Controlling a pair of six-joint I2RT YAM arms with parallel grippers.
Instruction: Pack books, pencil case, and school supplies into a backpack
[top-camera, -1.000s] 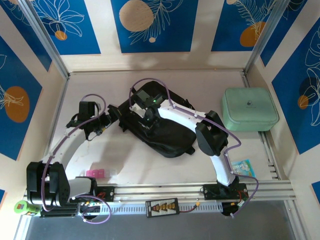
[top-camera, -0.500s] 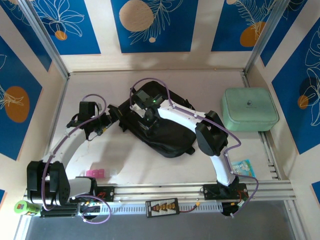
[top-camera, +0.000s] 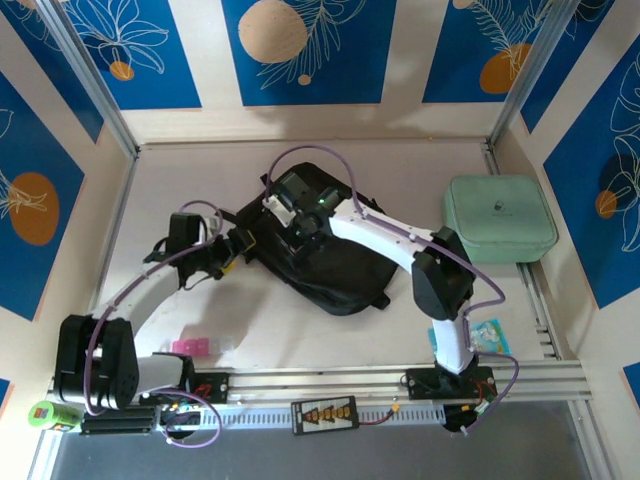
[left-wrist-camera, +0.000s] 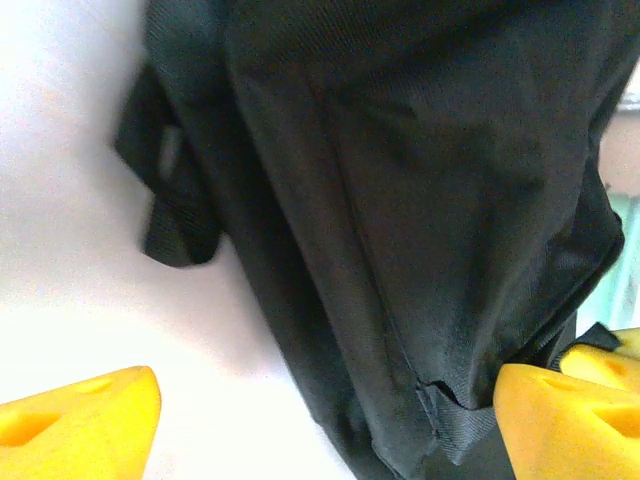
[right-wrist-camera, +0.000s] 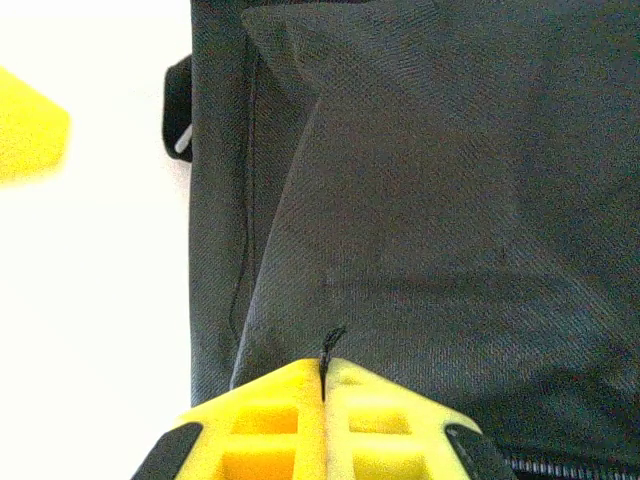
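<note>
Backpack (top-camera: 335, 268) lying flat, right pincer (right-wrist-camera: 323, 368) pinching it

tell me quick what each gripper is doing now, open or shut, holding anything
Left gripper: open, spread wide astride an edge of the black soft fabric backpack.
Right gripper: shut, pinching a thin black pull tab on the backpack.

Left fingers (top-camera: 238, 245) and right fingers (top-camera: 305, 225), seemingly on the black backpack (top-camera: 340, 275).

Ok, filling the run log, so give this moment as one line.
left gripper: open at backpack corner | right gripper: shut on black tab | mint-green case: outside backpack
</note>
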